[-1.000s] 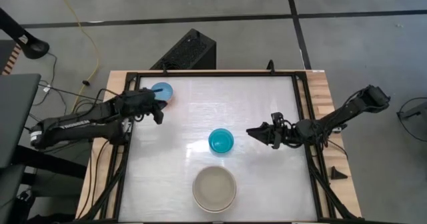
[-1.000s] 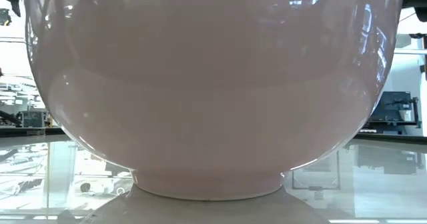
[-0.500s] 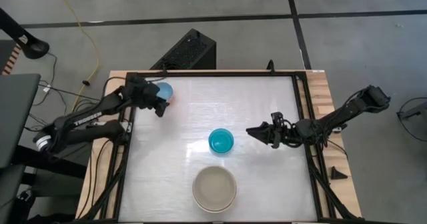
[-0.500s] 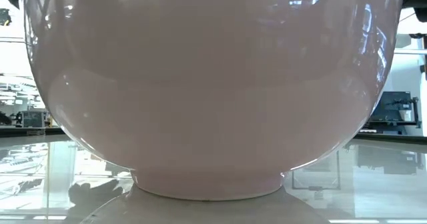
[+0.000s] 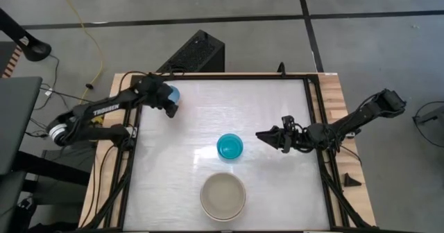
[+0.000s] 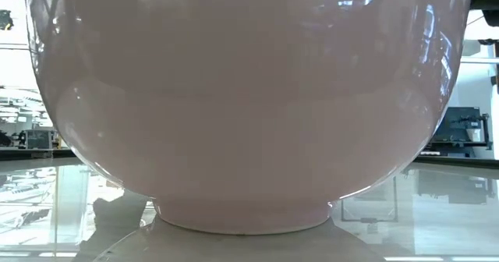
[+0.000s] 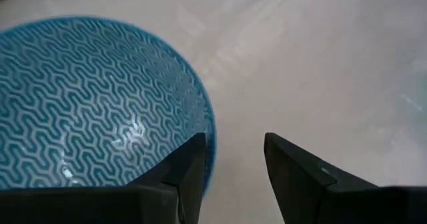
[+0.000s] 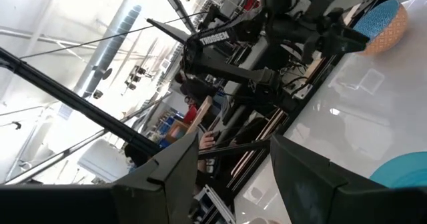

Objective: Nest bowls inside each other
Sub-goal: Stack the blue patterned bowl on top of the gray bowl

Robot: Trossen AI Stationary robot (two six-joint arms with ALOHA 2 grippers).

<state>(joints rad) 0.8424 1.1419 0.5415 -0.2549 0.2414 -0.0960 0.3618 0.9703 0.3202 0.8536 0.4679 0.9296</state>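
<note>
A light blue bowl point(image 5: 173, 92) with a zigzag pattern inside point(image 7: 87, 97) stands at the table's far left. My left gripper point(image 5: 171, 108) point(image 7: 233, 154) hangs open at its near rim, slanting down. One finger shows over the rim and the other stands outside the bowl. A teal bowl point(image 5: 229, 147) sits mid-table. A large pale bowl point(image 5: 223, 196) stands at the near edge and fills the low view point(image 6: 249, 98). My right gripper point(image 5: 262, 136) point(image 8: 233, 157) waits open to the right of the teal bowl. My left gripper has one finger point(image 7: 190, 161) showing over the light blue bowl's rim point(image 7: 208, 127), coming at it slanting down. I cannot tell whether that finger touches the rim. The other finger point(image 7: 287, 164) is over bare table.
A black frame rail point(image 5: 313, 122) runs round the white table top, with wooden strips outside it. A black box point(image 5: 198, 53) stands on the floor beyond the far edge. Bare table point(image 5: 270, 101) lies between the bowls and the far right corner.
My left arm has swung toward the table's far edge and come down, tipping further downward. Its gripper now stands at the light blue bowl's near rim. A dark reflection has appeared at the lower left of the low view. The bowls and my right arm have stayed put.
</note>
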